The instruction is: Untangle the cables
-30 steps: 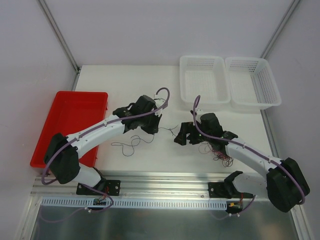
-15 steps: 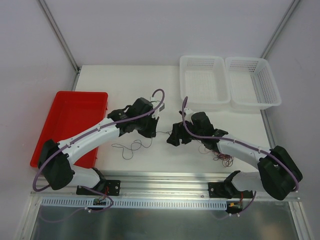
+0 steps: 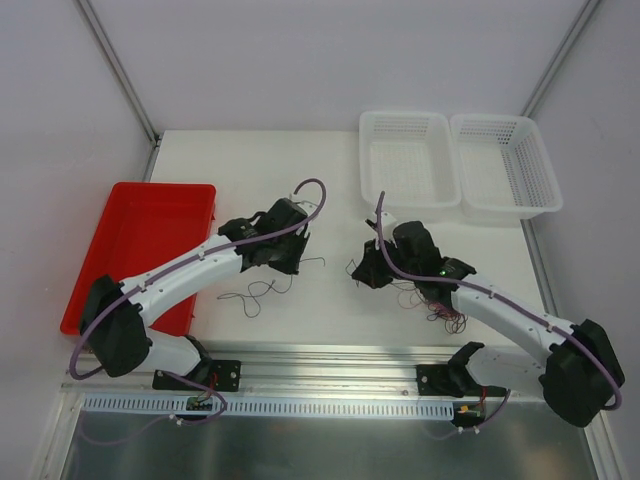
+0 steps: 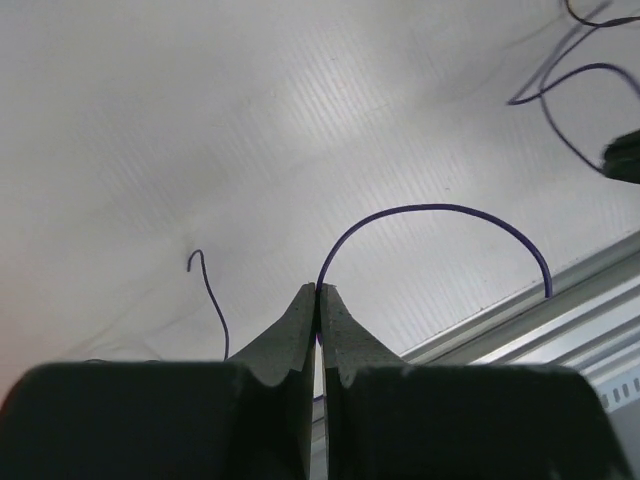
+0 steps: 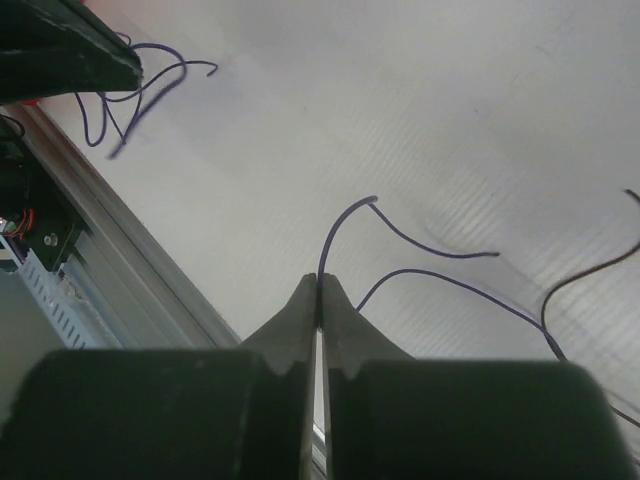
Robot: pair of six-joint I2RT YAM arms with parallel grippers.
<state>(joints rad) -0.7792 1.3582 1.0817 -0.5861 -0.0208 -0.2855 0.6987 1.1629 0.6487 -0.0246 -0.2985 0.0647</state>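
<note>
The left gripper (image 4: 317,292) is clenched on a thin purple arching wire (image 4: 440,208). The right gripper (image 5: 319,282) pinches a curved purple strand (image 5: 338,222) above the white worktop (image 5: 450,120).

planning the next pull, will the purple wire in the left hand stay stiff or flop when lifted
Probably springy, not limp: the purple wire leaves the shut left hand in a smooth arch without kinks. Likely very light, being hair-thin. It may slip, as the hand pinches only a sliver of it.
</note>
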